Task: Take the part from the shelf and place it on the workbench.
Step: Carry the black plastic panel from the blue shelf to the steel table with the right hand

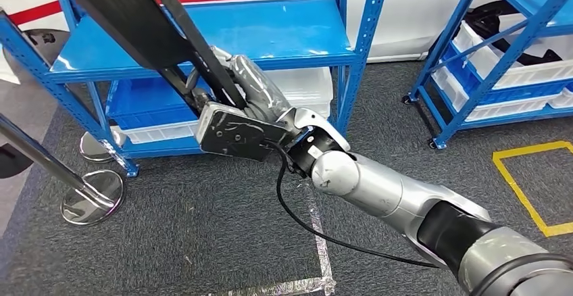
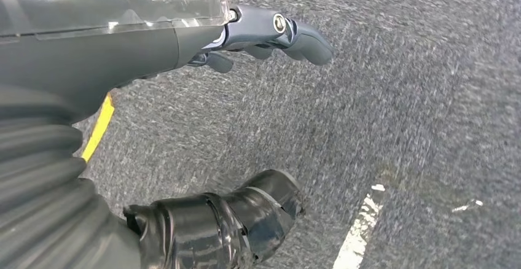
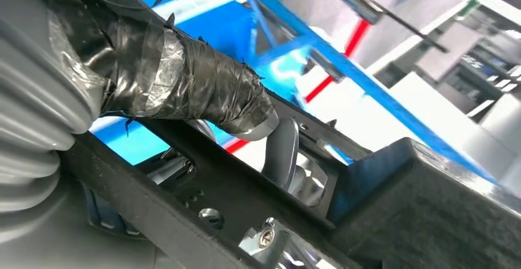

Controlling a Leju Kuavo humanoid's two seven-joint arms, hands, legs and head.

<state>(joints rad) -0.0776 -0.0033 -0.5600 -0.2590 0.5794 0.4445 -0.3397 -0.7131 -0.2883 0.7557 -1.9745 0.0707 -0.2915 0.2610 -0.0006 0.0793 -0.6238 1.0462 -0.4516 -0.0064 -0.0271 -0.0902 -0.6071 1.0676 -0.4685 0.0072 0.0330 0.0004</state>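
Right hand (image 1: 253,96) is wrapped around the part (image 1: 145,22), a long black panel with a frame that slants from the upper left of the head view down to the hand; the right wrist view shows the taped thumb (image 3: 203,91) pressed over the top of the black bar (image 3: 203,189) and fingers hooked through an opening in it. The part is held up in the air in front of the blue shelf (image 1: 223,32), above the grey carpet (image 1: 189,222) (whether it touches the shelf edge cannot be told). On the shelf's lower level sit white bins (image 1: 304,86). A second blue shelf (image 1: 500,59) with white bins stands to the right. Left hand (image 2: 270,32) hangs over the carpet with nothing in it, its fingers loosely apart. Silver tape (image 1: 321,242) and a yellow tape outline (image 1: 520,181) mark the floor. A chrome stanchion base (image 1: 91,198) stands at the left.
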